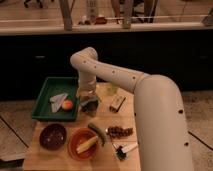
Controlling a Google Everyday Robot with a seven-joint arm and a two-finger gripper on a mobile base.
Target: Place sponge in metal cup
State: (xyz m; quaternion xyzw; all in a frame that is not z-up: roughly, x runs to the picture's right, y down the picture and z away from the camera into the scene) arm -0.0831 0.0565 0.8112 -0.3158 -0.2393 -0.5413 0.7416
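Steel metal cup (90, 104) directly under fingers (89, 97), beside green tray (45, 95); fingers' opening: cannot tell; sponge hidden

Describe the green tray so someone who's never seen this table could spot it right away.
Start at the wooden table. The green tray sits at its far left corner, just left of the gripper, with an orange ball inside. It is the only rectangular, green-walled container; the dark bowl and orange bowl nearer the front are round.
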